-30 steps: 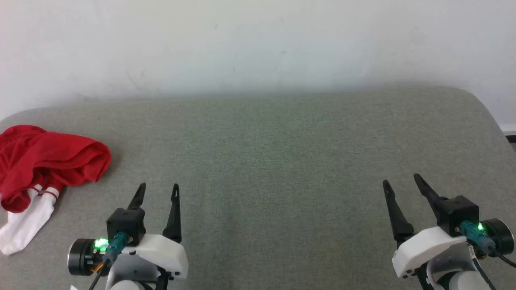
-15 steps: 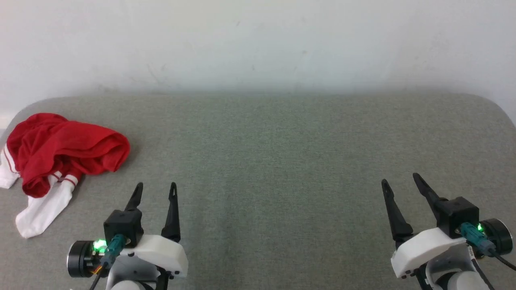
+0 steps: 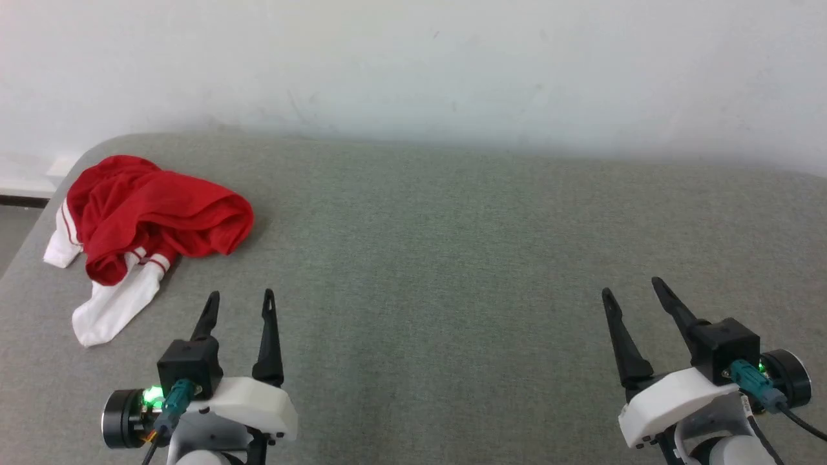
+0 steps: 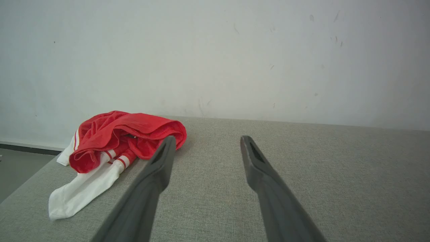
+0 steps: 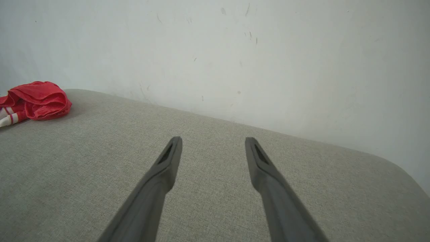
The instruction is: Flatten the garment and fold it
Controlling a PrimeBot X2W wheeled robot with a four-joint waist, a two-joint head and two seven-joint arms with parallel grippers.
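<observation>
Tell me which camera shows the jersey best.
Head view: the whole crumpled jersey lies in sight from above, both white sleeves showing. The left wrist view shows the jersey closer but low and side-on. The right wrist view shows the jersey small, cut by the frame's left edge.

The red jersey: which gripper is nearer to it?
Left. The left gripper is open just short of the crumpled jersey, to its right; the right gripper is open far off across the grey cushion.
</observation>
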